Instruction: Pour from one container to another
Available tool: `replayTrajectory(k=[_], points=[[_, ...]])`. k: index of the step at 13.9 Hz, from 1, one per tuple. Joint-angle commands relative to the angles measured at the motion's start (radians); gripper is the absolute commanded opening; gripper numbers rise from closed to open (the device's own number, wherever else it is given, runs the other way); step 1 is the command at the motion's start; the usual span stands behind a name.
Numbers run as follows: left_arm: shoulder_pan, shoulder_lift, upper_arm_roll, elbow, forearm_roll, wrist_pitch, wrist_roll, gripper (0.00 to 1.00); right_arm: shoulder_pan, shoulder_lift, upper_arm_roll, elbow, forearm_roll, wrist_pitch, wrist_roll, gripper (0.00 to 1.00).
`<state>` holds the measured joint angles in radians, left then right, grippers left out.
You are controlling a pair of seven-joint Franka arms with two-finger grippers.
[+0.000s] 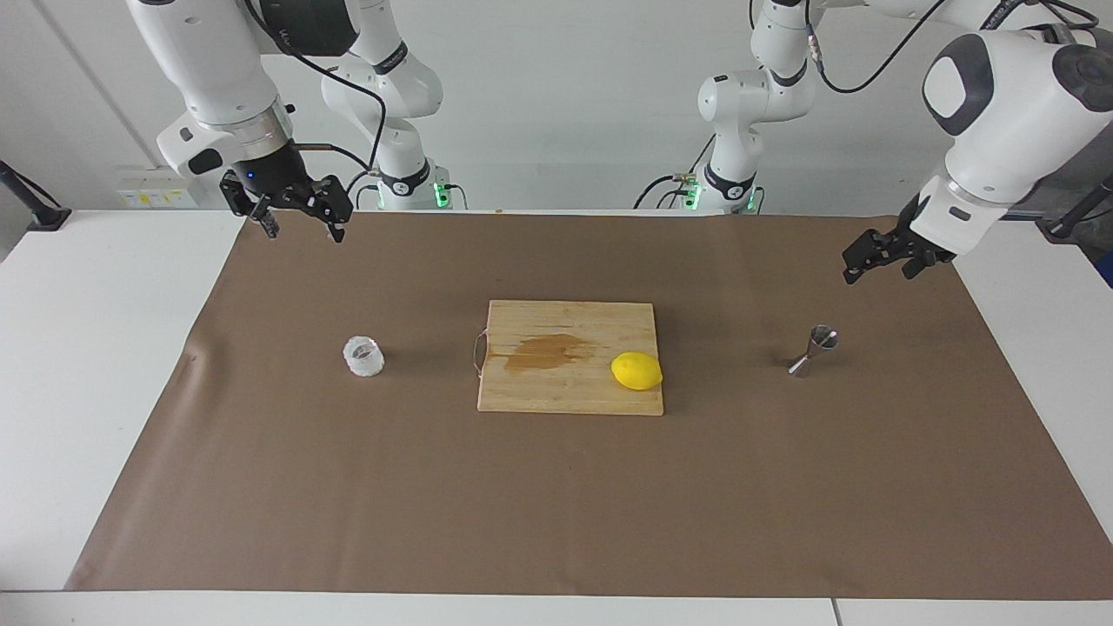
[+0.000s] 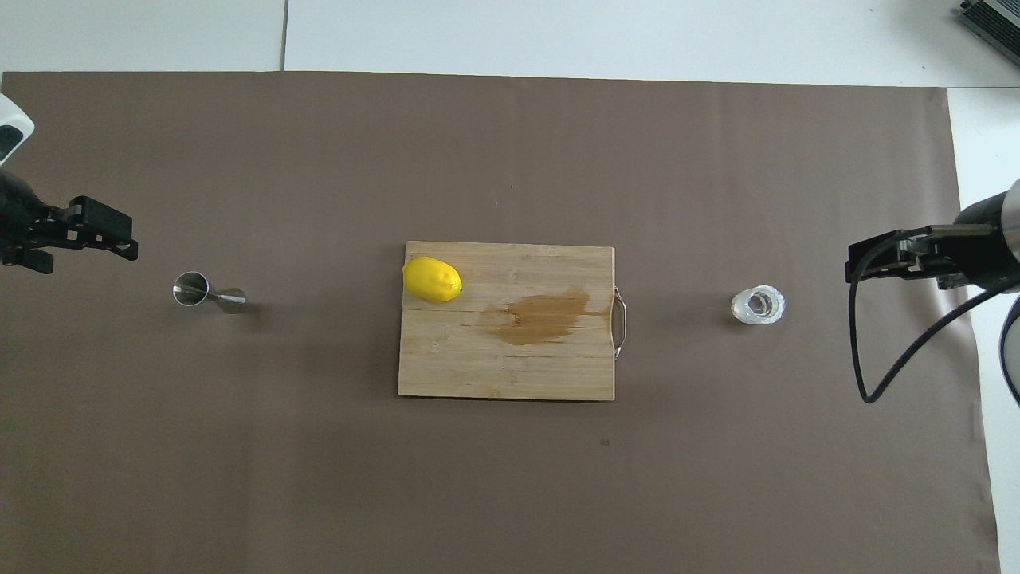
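- Translucent cup (image 1: 363, 356) stands upright on the brown mat (image 1: 556, 522), toward the right arm's end of the table, well apart from the cutting board (image 1: 569, 396). Something faint shows inside it in the overhead view; cannot tell what.
- Steel jigger (image 1: 813, 350) stands on the mat toward the left arm's end, about level with the cup, one cone mouth up. My reading: each vessel sits within one arm's reach, so one arm can pour while the other steadies.
- Board lies mid-table between the two vessels, handle end toward the cup. A lemon (image 1: 636, 371) rests on its jigger-side edge; a darker wet-looking stain marks the wood beside it. Neither belongs to the pour.
- Left gripper (image 1: 883, 259) hangs well above the mat, near the jigger and a little to the robots' side of it, touching nothing. Fingers spread wide, nothing between them.
- Right gripper (image 1: 297, 217) waits over the mat's right end, well apart from the cup. Fingers wide apart, empty.
- Judgement: the pour has not begun; both vessels stand untouched. The left arm looks set to take or brace the jigger.
- Risk, as I judge it: the jigger's narrow waist and small foot make it easy to tip.
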<state>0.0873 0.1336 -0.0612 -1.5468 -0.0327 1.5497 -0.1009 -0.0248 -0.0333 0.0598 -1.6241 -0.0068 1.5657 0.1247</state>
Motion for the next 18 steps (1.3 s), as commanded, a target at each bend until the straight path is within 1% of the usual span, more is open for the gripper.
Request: replayTrajectory(k=[1, 4, 5, 6, 9, 14, 16, 18], points=[[0.070, 0.027, -0.005, 0.004, -0.045, 0.009, -0.065, 1.00, -0.014, -0.025, 0.008, -0.026, 0.013, 0.000, 0.009, 1.00], [0.150, 0.052, -0.006, -0.006, -0.064, -0.002, -0.069, 1.00, -0.014, -0.025, 0.008, -0.026, 0.022, 0.000, 0.007, 1.00], [0.176, 0.066, -0.005, -0.006, -0.091, -0.005, -0.074, 1.00, -0.014, -0.025, 0.008, -0.026, 0.022, 0.000, 0.007, 1.00], [0.210, 0.078, -0.005, -0.007, -0.128, -0.007, -0.116, 1.00, -0.014, -0.025, 0.008, -0.026, 0.024, 0.000, 0.007, 1.00], [0.268, 0.103, -0.005, -0.028, -0.255, -0.005, -0.336, 1.00, -0.014, -0.025, 0.008, -0.026, 0.025, 0.000, 0.007, 1.00], [0.327, 0.149, -0.005, -0.079, -0.485, 0.009, -0.607, 1.00, -0.014, -0.025, 0.008, -0.026, 0.025, 0.000, 0.007, 1.00], [0.354, 0.169, -0.005, -0.117, -0.565, 0.026, -0.675, 1.00, -0.014, -0.025, 0.008, -0.026, 0.025, 0.000, 0.007, 1.00], [0.383, 0.173, -0.005, -0.174, -0.646, 0.046, -0.697, 1.00, -0.014, -0.025, 0.008, -0.026, 0.025, 0.000, 0.007, 1.00]])
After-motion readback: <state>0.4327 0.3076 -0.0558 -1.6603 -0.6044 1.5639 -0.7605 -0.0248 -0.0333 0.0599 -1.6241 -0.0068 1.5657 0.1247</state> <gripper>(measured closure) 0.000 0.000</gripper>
